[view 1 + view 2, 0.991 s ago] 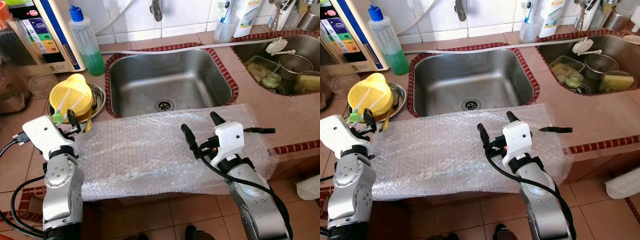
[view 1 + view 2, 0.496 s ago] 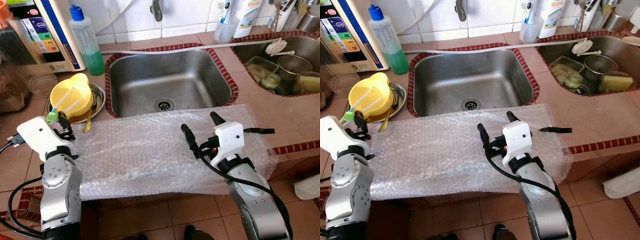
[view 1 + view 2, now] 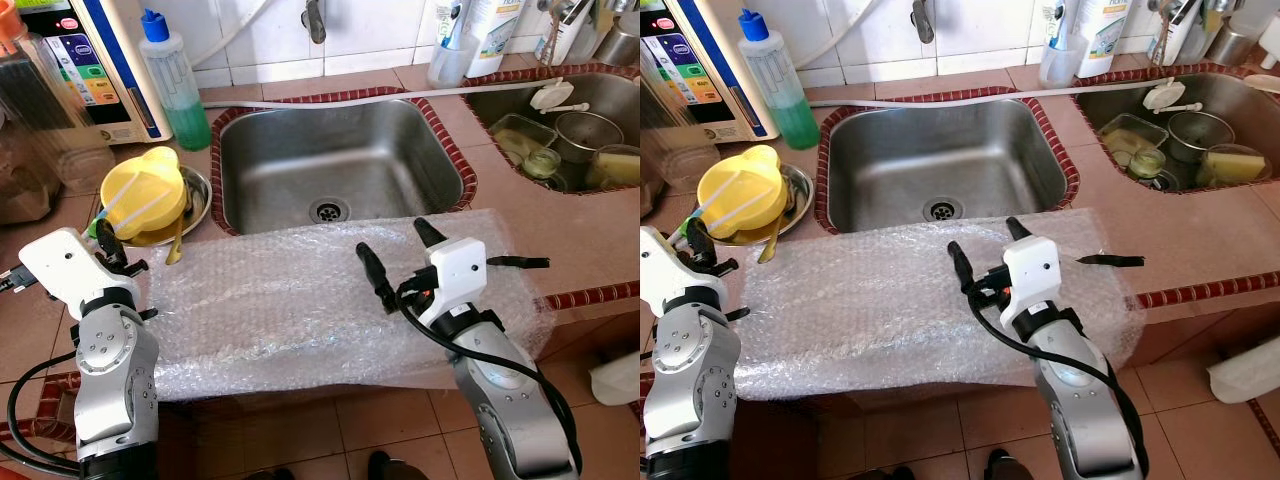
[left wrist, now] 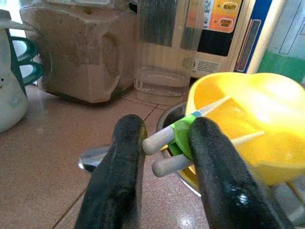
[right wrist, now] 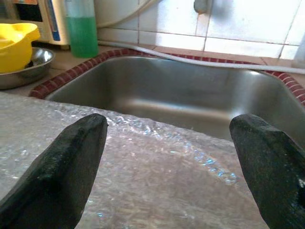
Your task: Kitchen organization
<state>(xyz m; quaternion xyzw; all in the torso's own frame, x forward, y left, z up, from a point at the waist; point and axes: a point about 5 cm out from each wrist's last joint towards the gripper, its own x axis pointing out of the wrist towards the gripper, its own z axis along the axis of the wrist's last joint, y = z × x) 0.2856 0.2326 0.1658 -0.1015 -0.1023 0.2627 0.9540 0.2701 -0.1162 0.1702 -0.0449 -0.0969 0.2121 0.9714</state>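
Head stereo pair looks steeply down from above the counter edge; both eyes share the sink [image 3: 340, 165] and bubble wrap [image 3: 930, 300]. Left wrist camera sits close, level, facing the yellow bowl [image 4: 248, 119]. Right wrist camera looks low across wrap into the same sink.

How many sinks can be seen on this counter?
2. One sink lies in the middle, behind the bubble wrap. The second sink is at the right and holds dishes; the frame edge cuts it.
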